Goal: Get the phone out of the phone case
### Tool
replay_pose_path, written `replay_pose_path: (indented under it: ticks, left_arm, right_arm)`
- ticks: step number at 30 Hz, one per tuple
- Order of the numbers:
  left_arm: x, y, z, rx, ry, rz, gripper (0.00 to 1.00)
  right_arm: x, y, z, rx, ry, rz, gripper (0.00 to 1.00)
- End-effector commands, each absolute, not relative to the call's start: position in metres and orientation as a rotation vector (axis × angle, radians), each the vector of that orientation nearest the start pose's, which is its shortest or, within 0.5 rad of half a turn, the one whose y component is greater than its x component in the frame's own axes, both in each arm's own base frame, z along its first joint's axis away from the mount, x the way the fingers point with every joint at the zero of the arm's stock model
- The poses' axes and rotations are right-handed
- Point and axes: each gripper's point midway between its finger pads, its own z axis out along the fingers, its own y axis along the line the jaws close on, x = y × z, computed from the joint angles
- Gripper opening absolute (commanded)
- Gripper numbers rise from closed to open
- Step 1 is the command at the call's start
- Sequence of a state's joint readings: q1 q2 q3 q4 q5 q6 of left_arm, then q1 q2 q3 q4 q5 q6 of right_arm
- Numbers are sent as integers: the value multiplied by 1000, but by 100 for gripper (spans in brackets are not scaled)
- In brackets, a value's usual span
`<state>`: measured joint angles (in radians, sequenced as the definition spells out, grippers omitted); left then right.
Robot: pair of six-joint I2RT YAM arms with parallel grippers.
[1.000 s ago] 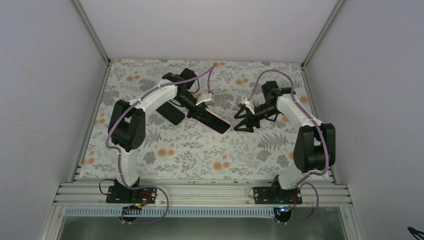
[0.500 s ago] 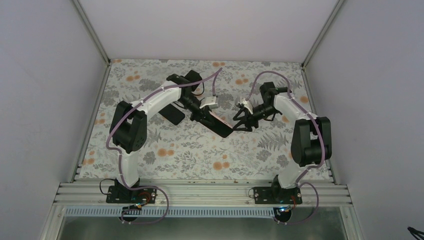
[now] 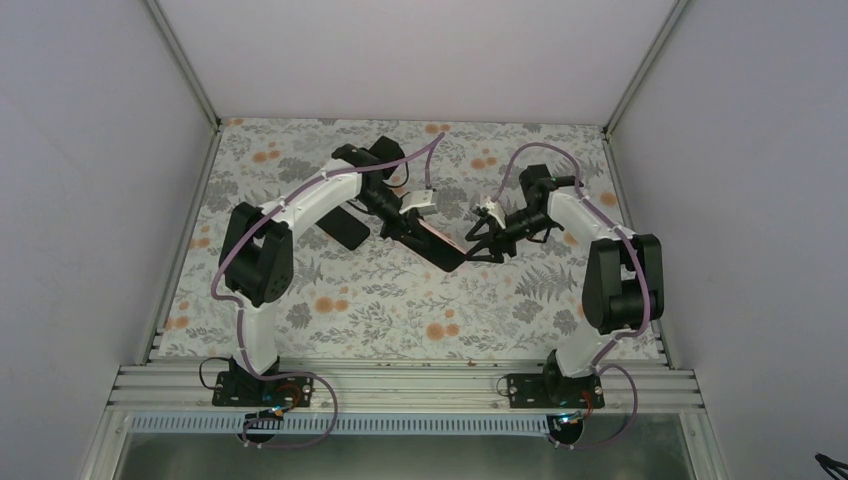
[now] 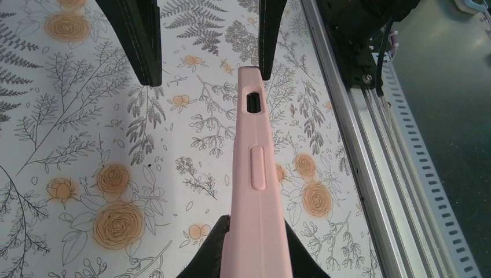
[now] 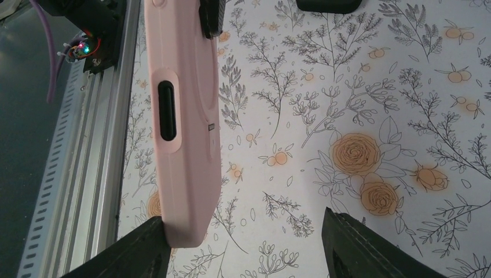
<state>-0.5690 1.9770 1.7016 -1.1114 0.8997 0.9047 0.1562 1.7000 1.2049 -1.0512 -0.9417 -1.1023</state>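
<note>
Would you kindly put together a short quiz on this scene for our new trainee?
1. Which arm's tool grips the phone case?
2. True or false: the right tool is clamped shut on the case.
3. The case's colour is: A black, B pink, C blue.
Key: 1. The left tool. 2. False; it stands open, its fingers either side of the case's free end. 3. B.
</note>
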Motion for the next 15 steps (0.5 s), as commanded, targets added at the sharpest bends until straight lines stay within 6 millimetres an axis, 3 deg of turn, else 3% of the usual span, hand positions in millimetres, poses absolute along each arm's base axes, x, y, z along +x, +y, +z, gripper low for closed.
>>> replay_pose_path:
  ticks: [1,6,15]
  left_arm:
    - [256,-343,221,1799,1625,-1285,6]
    - [242,-340,222,1843,1607,-1292,5]
    - [196,-346,233,1977,1538,-1332,2]
  right_arm:
    - [287,180,132,-1474,1971,1008,67]
    - [299,174,130,-1487,1972,1008,66]
    - [346,155,122,-1535,2009,891,64]
